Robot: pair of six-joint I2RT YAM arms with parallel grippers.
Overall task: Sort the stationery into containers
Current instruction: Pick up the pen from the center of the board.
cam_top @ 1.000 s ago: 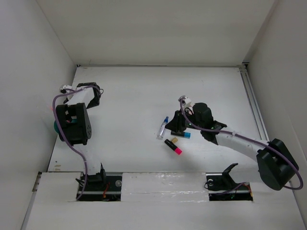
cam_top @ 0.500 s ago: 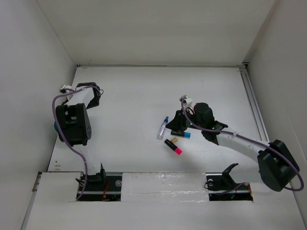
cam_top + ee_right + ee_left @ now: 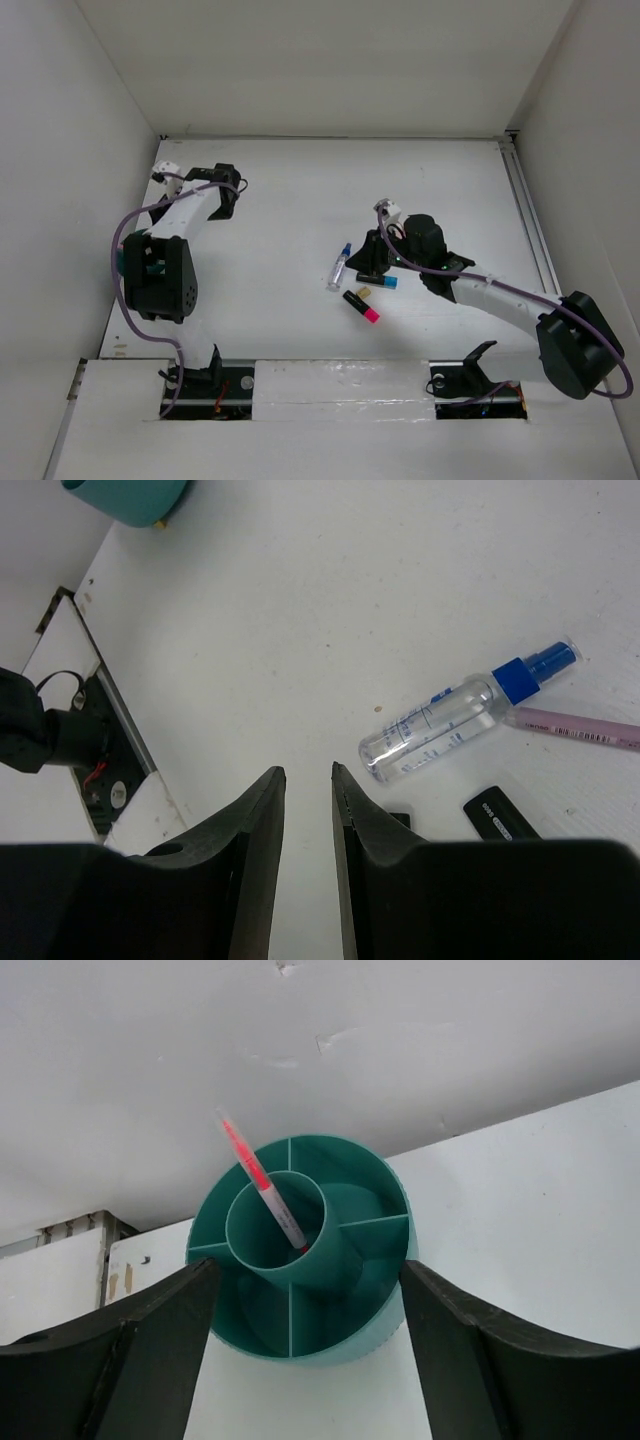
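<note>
The teal round container (image 3: pixel 300 1250) stands against the left wall, and a thin pink pen (image 3: pixel 262 1188) leans in its centre cup. My left gripper (image 3: pixel 305 1265) is open, pulled back from it, holding nothing. In the top view only a sliver of the container (image 3: pixel 117 262) shows behind the left arm. At mid-table lie a clear blue-capped spray bottle, a pink-ended black marker (image 3: pixel 361 306), a blue-ended one (image 3: pixel 383 281) and a tan bit (image 3: pixel 364 292). My right gripper (image 3: pixel 305 770) hovers by them, jaws narrowly apart and empty. Another pink pen (image 3: pixel 580 730) lies behind the clear bottle (image 3: pixel 455 725).
White walls close in the table on the left, back and right. A metal rail (image 3: pixel 530 225) runs along the right edge. The left arm's elbow block (image 3: pixel 155 275) hangs over the container. The arm bases sit at the near edge.
My left gripper has opened, and its wrist has swung right and toward the back of the table. The right arm and the items at mid-table have not moved.
</note>
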